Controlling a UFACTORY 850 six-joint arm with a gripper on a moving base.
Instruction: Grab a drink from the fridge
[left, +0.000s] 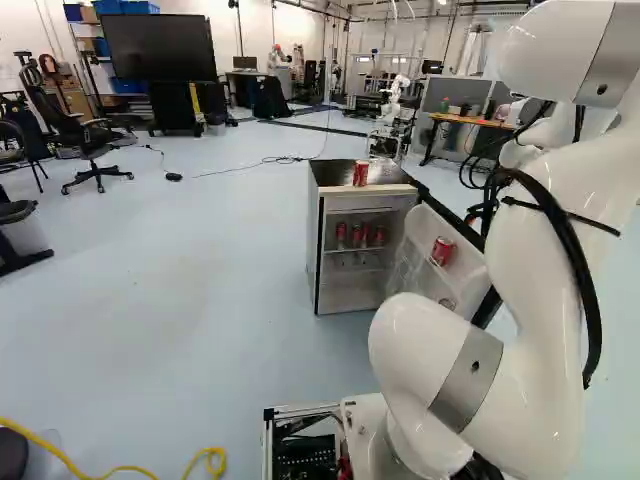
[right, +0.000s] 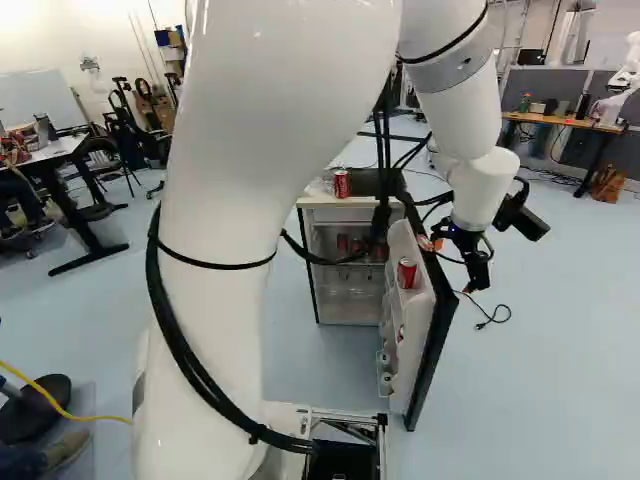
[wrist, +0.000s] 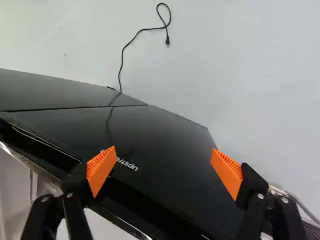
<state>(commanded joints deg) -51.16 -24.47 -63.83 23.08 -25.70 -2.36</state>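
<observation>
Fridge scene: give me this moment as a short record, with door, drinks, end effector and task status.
fridge: door open
on top: one red can
inside: several red cans on a shelf
door shelf: at least one red can
end effector: open, near the door, no can between its fingers
task status: drink not yet grasped

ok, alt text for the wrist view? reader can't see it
Open, empty gripper, orange pads wide apart, facing the black outer side of the fridge door. Beyond it, a looped black cable lies on the pale floor.
</observation>
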